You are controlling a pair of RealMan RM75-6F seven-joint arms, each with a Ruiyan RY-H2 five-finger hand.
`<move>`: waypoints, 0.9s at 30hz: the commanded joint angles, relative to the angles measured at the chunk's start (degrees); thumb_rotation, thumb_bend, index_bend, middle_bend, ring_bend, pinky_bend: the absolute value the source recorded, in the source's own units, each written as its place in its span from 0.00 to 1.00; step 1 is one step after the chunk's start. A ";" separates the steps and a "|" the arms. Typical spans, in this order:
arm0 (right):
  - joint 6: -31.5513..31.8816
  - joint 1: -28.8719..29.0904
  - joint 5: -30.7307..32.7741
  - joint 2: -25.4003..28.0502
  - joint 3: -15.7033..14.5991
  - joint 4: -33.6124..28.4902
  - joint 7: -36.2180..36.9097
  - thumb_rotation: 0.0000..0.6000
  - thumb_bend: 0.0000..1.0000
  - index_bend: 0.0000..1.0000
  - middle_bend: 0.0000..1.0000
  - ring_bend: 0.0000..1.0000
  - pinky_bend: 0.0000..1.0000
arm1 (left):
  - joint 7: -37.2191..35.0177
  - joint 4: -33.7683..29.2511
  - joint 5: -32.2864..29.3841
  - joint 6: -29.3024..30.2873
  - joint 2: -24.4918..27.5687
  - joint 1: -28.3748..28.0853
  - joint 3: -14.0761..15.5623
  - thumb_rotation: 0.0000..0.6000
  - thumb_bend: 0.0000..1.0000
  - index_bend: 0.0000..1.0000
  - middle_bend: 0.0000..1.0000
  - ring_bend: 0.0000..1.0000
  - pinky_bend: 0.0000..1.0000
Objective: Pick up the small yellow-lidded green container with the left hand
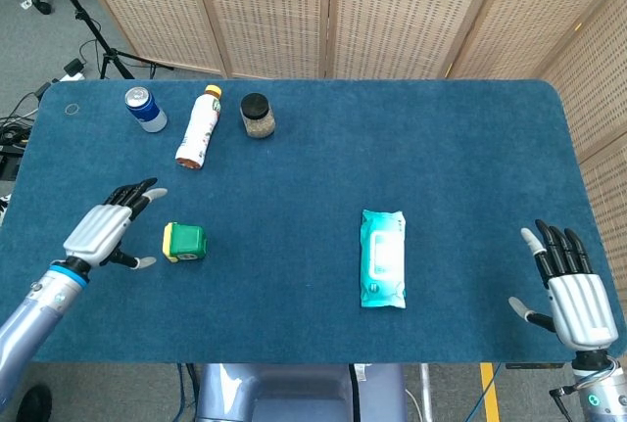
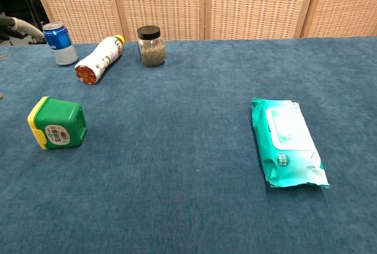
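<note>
Near the left edge of the table (image 1: pixel 460 148), seen from the head camera, the green container (image 1: pixel 184 242) lies on its side, yellow lid toward that edge, with the left hand (image 1: pixel 101 230) just beside it, fingers spread and holding nothing. The right hand (image 1: pixel 566 287) hangs spread and empty at the right front corner; a wipes pack (image 1: pixel 382 257) lies between. In the chest view the container (image 2: pixel 56 123) lies alone (label facing the camera), a can (image 2: pixel 58 43), bottle (image 2: pixel 99 58) and jar (image 2: pixel 151 45) lined along the far edge.
</note>
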 commanded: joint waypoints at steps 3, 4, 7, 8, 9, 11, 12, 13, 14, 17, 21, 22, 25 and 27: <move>-0.51 0.27 0.67 0.53 0.22 0.02 1.42 1.00 0.00 0.00 0.00 0.00 0.00 | 20.23 -8.59 -19.11 -3.36 0.28 -8.84 -1.55 1.00 0.00 0.06 0.00 0.00 0.00; -0.59 0.32 0.92 0.67 0.34 0.09 2.00 1.00 0.00 0.00 0.00 0.00 0.00 | 22.48 -8.56 -21.36 -2.70 -0.93 -9.81 -1.34 1.00 0.00 0.06 0.00 0.00 0.00; -1.06 0.40 2.07 1.18 0.71 0.38 3.61 1.00 0.00 0.00 0.00 0.00 0.00 | 29.62 -7.30 -28.61 -0.09 -6.38 -13.15 -0.56 1.00 0.00 0.06 0.00 0.00 0.00; -1.20 0.42 2.31 1.33 0.76 0.45 4.09 1.00 0.00 0.00 0.00 0.00 0.00 | 31.33 -6.48 -30.63 0.40 -8.09 -14.12 -0.36 1.00 0.00 0.06 0.00 0.00 0.00; -1.20 0.38 2.57 1.49 0.87 0.49 4.62 1.00 0.00 0.00 0.00 0.00 0.00 | 32.73 -5.34 -32.88 0.10 -10.43 -15.21 -0.10 1.00 0.00 0.06 0.00 0.00 0.00; -1.21 0.37 2.63 1.77 0.88 0.52 5.34 1.00 0.00 0.00 0.00 0.00 0.00 | 34.78 -3.67 -36.96 1.03 -13.98 -16.91 -0.16 1.00 0.00 0.06 0.00 0.00 0.00; -1.19 0.39 2.64 1.88 0.93 0.43 5.56 1.00 0.00 0.00 0.00 0.00 0.00 | 35.46 -3.39 -38.10 1.40 -15.01 -17.42 -0.10 1.00 0.00 0.06 0.00 0.00 0.00; -1.18 0.39 2.66 1.95 0.94 0.40 5.66 1.00 0.00 0.00 0.00 0.00 0.00 | 36.14 -3.11 -38.97 1.95 -15.84 -17.84 -0.03 1.00 0.00 0.06 0.00 0.00 0.00; -1.15 0.33 2.66 1.98 0.88 0.43 5.78 1.00 0.00 0.00 0.00 0.00 0.00 | 36.81 -2.84 -39.68 2.47 -16.62 -18.21 0.10 1.00 0.00 0.06 0.00 0.00 0.00; -1.04 0.26 2.62 2.08 0.84 0.46 6.20 1.00 0.00 0.00 0.00 0.00 0.00 | 37.64 -2.21 -41.18 3.82 -18.29 -18.73 0.05 1.00 0.00 0.06 0.00 0.00 0.00; -0.72 0.07 2.48 2.31 0.75 0.49 6.98 1.00 0.00 0.00 0.00 0.00 0.00 | 37.52 -0.30 -43.24 7.18 -20.55 -18.71 -1.01 1.00 0.00 0.06 0.00 0.00 0.00; -0.65 0.01 2.52 2.37 0.75 0.52 7.13 1.00 0.00 0.00 0.00 0.00 0.00 | 37.59 -0.14 -43.57 7.73 -20.63 -18.65 -1.12 1.00 0.00 0.06 0.00 0.00 0.00; -0.85 0.03 2.71 2.37 0.74 0.64 7.40 1.00 0.00 0.00 0.00 0.00 0.00 | 38.42 -0.07 -44.39 8.46 -20.65 -18.72 -1.00 1.00 0.00 0.06 0.00 0.00 0.00; -1.07 0.08 2.88 2.39 0.73 0.71 7.57 1.00 0.00 0.00 0.00 0.00 0.00 | 39.32 -0.08 -45.27 8.35 -20.78 -18.90 -0.62 1.00 0.00 0.07 0.00 0.01 0.00</move>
